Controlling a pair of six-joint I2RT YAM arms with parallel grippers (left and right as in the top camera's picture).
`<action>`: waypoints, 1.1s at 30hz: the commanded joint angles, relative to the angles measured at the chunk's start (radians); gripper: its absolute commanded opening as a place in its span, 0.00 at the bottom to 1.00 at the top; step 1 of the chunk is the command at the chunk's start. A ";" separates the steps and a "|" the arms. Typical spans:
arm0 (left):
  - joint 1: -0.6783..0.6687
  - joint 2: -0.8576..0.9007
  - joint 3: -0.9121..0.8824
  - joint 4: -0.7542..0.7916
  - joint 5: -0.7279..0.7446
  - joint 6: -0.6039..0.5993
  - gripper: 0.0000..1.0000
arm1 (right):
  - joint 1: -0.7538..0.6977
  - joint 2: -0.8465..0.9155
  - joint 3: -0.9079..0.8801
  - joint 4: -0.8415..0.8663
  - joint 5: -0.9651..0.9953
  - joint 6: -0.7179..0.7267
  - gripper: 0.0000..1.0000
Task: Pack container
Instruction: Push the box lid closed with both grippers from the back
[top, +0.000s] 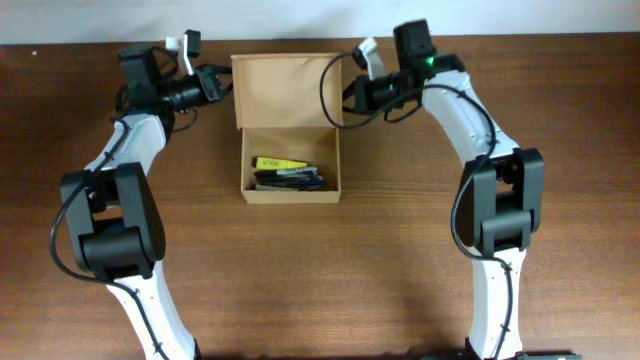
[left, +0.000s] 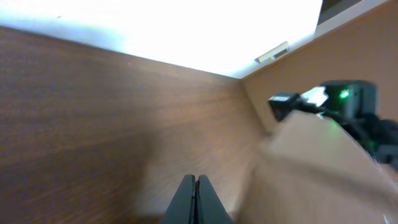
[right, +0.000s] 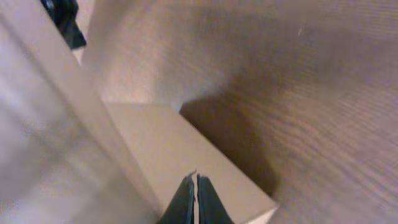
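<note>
**A:** Our left gripper is closed tight on nothing. Our right gripper is the same.
**B:** And the box?
**A:** Plain tan cardboard, on the table between our arms. Its lid is open and pens lie inside, one yellow.
**B:** Our arms?
**A:** We reach inward from both sides, one gripper at each side edge of the lid. We cannot tell whether they touch it.

The brown wood-grain table bears one thing directly: a tan cardboard container, sitting centrally towards the far edge, its lid flap open on the far side.
</note>
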 joint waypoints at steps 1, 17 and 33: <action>-0.008 0.012 0.044 -0.024 0.040 -0.004 0.02 | 0.007 0.007 0.117 -0.064 0.058 -0.106 0.04; -0.058 0.011 0.334 -0.628 -0.105 0.333 0.02 | 0.035 -0.019 0.199 -0.226 0.127 -0.183 0.04; -0.091 0.009 0.575 -1.190 -0.402 0.563 0.02 | 0.173 -0.149 0.207 -0.378 0.428 -0.241 0.04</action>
